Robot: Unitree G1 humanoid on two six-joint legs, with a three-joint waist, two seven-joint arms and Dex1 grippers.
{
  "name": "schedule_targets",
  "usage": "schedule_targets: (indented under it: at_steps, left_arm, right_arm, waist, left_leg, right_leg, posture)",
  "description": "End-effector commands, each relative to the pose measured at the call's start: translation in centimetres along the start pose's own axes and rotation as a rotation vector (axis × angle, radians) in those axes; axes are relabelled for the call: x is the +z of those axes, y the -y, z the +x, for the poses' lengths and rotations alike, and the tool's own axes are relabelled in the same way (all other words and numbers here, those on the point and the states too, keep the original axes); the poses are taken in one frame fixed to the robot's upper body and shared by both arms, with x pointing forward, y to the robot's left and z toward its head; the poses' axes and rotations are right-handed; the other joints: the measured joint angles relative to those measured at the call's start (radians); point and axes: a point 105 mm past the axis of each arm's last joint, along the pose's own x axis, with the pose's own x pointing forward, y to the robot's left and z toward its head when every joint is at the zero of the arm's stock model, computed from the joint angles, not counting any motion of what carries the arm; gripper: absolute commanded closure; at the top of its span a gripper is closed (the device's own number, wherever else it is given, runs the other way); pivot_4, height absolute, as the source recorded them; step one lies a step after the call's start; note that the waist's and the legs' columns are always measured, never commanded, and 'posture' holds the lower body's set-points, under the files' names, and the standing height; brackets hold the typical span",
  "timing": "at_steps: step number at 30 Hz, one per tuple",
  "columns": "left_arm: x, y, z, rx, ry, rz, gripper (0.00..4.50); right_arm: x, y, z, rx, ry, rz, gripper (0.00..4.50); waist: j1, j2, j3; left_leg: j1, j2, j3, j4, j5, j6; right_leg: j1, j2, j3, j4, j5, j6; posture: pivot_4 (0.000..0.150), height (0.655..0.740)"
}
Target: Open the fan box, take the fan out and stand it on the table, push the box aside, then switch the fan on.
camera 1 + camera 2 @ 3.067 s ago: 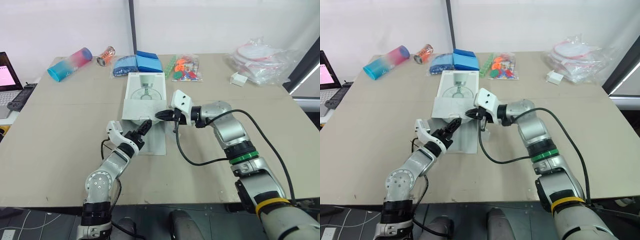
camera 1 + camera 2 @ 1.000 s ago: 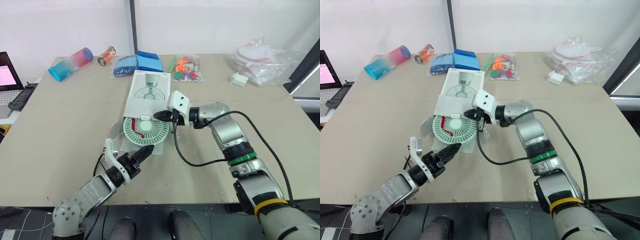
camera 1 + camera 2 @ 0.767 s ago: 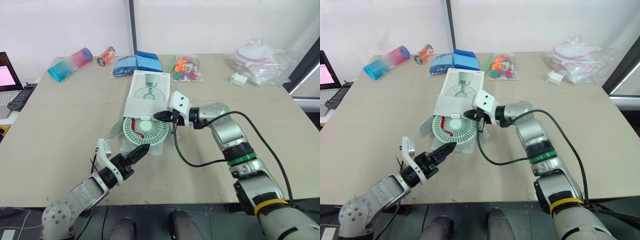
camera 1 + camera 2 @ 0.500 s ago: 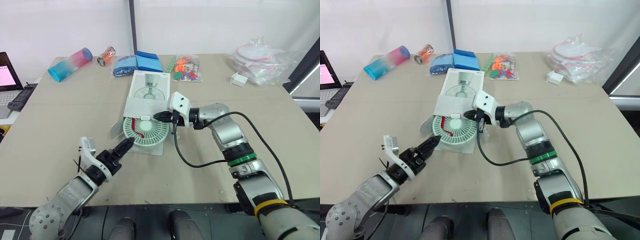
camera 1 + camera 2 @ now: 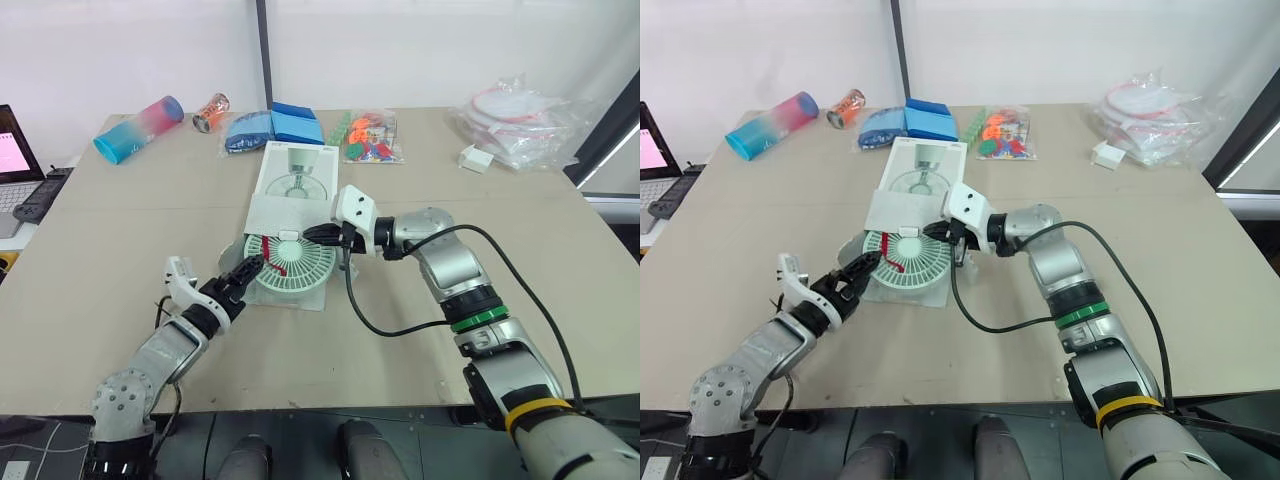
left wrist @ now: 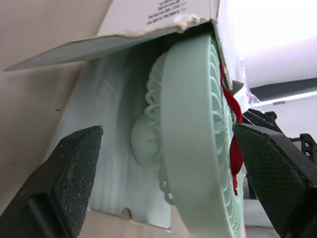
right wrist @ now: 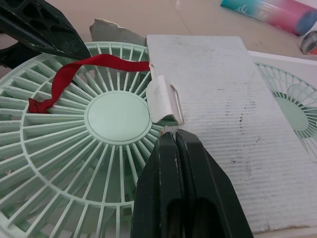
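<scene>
fan (image 5: 297,270), one, in one box (image 5: 293,172); left gripper (image 5: 250,267) spread round it, right gripper (image 5: 312,233) pressed together.

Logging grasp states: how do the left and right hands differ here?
The left hand is open, fingers straddling the green fan's rim; the right hand is shut. The left hand reaches the fan's left edge; the right hand sits over its right side, by the box flap's edge. Both are at the fan.

Left gripper (image 5: 244,270) spread wide, right gripper (image 5: 313,233) pinched closed, both reaching inward.
</scene>
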Motion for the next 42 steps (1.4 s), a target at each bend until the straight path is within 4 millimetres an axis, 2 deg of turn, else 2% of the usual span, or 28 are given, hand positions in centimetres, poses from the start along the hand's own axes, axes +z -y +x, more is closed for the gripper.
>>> schedule_targets:
  at_steps: [1, 6, 16, 19, 24, 26, 30, 42]
  left_arm:
    - [-0.2, 1.0, 0.3, -0.057, -0.028, 0.016, 0.03]
    - [-1.3, 1.2, 0.8, -0.076, -0.070, 0.008, 0.03]
    - [-1.9, 1.3, 1.1, -0.090, -0.054, -0.051, 0.03]
    - [-1.4, 1.4, 1.2, -0.102, -0.022, -0.078, 0.79]
    - [-1.0, 1.3, 0.7, -0.112, -0.012, -0.092, 2.53]
    - [-1.3, 1.3, 0.4, -0.119, -0.029, -0.089, 2.91]
    - [-2.1, 1.5, -0.5, -0.140, -0.074, -0.095, 2.91]
    - [-5.2, 0.9, -6.3, -0.077, -0.205, -0.118, 2.91]
  right_arm:
    - [-0.2, 0.0, -0.1, -0.004, -0.021, -0.004, 4.50]
    - [-0.4, 0.0, -0.3, -0.011, -0.026, -0.003, 4.50]
    - [-0.4, -0.1, -0.3, -0.011, -0.029, 0.001, 4.50]
    - [-0.4, -0.1, -0.3, -0.010, -0.029, 0.001, 4.50]
    - [-0.4, 0.0, -0.3, -0.011, -0.030, 0.000, 4.50]
    - [-0.4, 0.0, -0.3, -0.012, -0.030, 0.000, 4.50]
    - [-0.4, 0.0, -0.2, -0.013, -0.027, -0.002, 4.50]
    - [-0.3, 0.1, -0.1, -0.016, -0.017, -0.003, 4.50]
  waist:
    - [0.000, 0.000, 0.000]
    - [0.000, 0.000, 0.000]
    - [0.000, 0.000, 0.000]
    - [0.000, 0.000, 0.000]
    - [0.000, 0.000, 0.000]
    - [0.000, -0.001, -0.001]
    - [-0.001, -0.001, -0.001]
    - [0.000, -0.002, -0.001]
  left_leg:
    - [0.000, 0.000, 0.000, 0.000, 0.000, 0.000]
    - [0.000, 0.000, 0.000, 0.000, 0.000, 0.000]
    - [0.000, 0.000, 0.000, 0.000, 0.000, 0.000]
    - [0.000, 0.000, 0.000, 0.000, 0.000, 0.000]
    - [0.000, 0.000, 0.000, 0.000, 0.000, 0.000]
    - [0.001, 0.000, 0.000, 0.000, 0.000, 0.000]
    - [0.001, 0.000, 0.000, 0.000, 0.000, 0.000]
    - [0.002, 0.000, 0.000, -0.001, 0.000, 0.000]
  right_leg:
    - [0.000, 0.000, 0.000, 0.000, 0.000, 0.000]
    - [0.000, 0.000, 0.000, 0.000, 0.000, 0.000]
    - [0.000, 0.000, 0.000, 0.000, 0.000, 0.000]
    - [0.000, 0.000, 0.000, 0.000, 0.000, 0.000]
    - [0.000, 0.000, 0.000, 0.000, 0.000, 0.000]
    - [0.000, 0.000, 0.000, 0.000, 0.000, 0.000]
    - [0.001, 0.000, 0.000, 0.000, 0.000, 0.000]
    - [0.001, 0.000, 0.001, 0.000, 0.000, 0.000]
  posture:
    - [0.150, 0.7400]
    - [0.150, 0.7400]
    - [0.150, 0.7400]
    - [0.150, 0.7400]
    - [0.150, 0.7400]
    - [0.150, 0.7400]
    - [0.150, 0.7400]
    - [0.150, 0.7400]
